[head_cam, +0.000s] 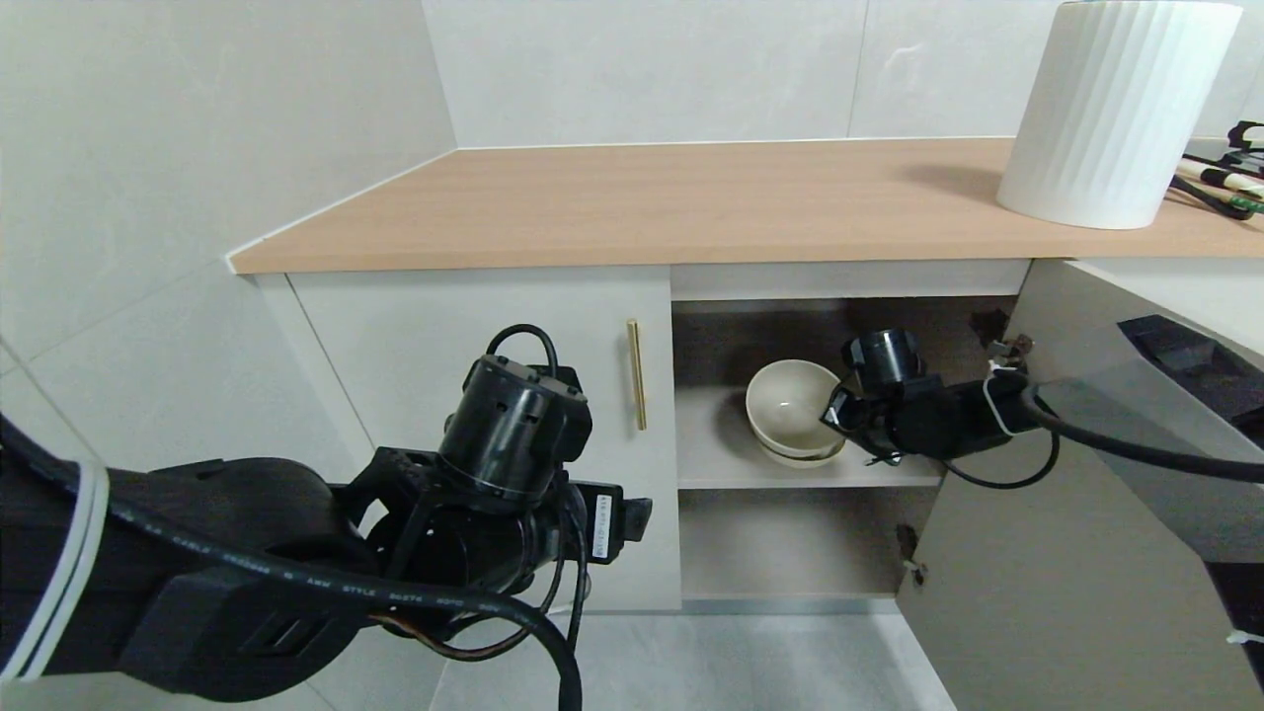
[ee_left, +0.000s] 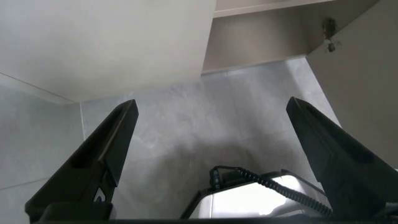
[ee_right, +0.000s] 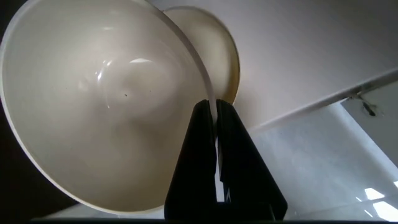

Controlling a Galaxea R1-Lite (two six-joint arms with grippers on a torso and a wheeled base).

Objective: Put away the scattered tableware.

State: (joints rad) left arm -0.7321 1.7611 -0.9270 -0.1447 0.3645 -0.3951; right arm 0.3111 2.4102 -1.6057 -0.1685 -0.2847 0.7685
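Now the right pincer (ee_right: pixel 216 124), pinching the rim of a tilted cream bowl (head_cam: pixel 785 403) over a second bowl (head_cam: pixel 802 456) on the cupboard shelf (head_cam: pixel 716 449), seems mid-stacking and should next level, lower and release it, while the left pincer (ee_left: pixel 211 109) hangs spread.

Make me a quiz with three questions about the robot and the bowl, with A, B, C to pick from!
1. Where is the bowl in the right gripper?
A) in a sink
B) in the open cupboard, over its shelf
C) on a chair

2. What colour is that bowl?
A) red
B) blue
C) cream

3. How is the left gripper?
A) open, empty
B) shut on a spoon
C) shut on a cup

Answers:
1 B: the head view shows it inside the cupboard.
2 C: it looks cream in both views.
3 A: its fingers stand wide apart with nothing between.
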